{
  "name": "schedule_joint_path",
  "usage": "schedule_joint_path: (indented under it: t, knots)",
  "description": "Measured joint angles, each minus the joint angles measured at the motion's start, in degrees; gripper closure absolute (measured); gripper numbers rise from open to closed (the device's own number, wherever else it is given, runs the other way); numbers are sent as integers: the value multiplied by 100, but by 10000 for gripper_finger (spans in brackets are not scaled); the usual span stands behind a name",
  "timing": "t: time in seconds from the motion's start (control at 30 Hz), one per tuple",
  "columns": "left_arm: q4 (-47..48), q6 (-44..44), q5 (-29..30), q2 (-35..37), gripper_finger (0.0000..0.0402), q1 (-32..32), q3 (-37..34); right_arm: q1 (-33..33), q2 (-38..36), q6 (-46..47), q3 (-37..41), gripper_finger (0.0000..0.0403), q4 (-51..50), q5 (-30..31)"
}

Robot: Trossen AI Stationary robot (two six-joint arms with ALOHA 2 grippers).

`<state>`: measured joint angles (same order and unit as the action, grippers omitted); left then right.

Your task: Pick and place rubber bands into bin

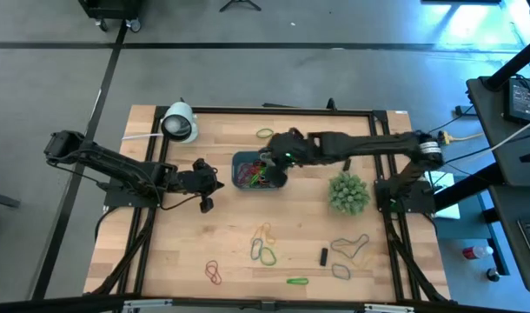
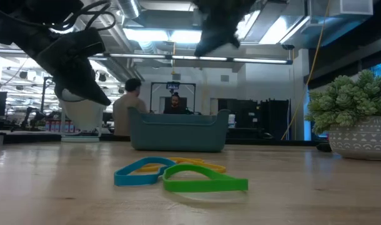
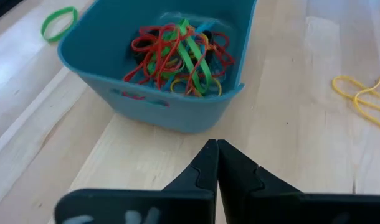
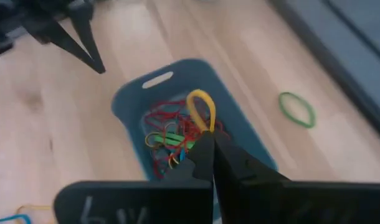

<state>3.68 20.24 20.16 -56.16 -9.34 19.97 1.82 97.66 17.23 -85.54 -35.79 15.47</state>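
- My right gripper (image 4: 210, 144) is pinched shut on a yellow rubber band (image 4: 201, 107), hanging directly over the bin (image 1: 239, 163).
- The band's loop stands up from my fingertips, its long axis roughly in line with my fingers; the drop is straight down onto the red and green bands piled inside.
- My left gripper (image 3: 216, 155) waits closed and empty just beside the bin's left wall.
- The band's lower end is hidden, so it may be partly snagged.
- Loose bands (image 1: 264, 244) lie nearer the table's front edge.
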Motion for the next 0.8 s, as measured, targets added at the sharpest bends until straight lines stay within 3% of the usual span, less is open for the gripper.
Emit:
schedule_joint_path:
  t: [0.37, 0.8]
  knots:
    - [-184, 14, 33, 0, 400, 0, -214, 348, 1389, -80, 9, 387, -51, -273]
    - [-346, 181, 33, 2, 400, 0, -214, 381, 1345, -57, 7, 298, -591, -506]
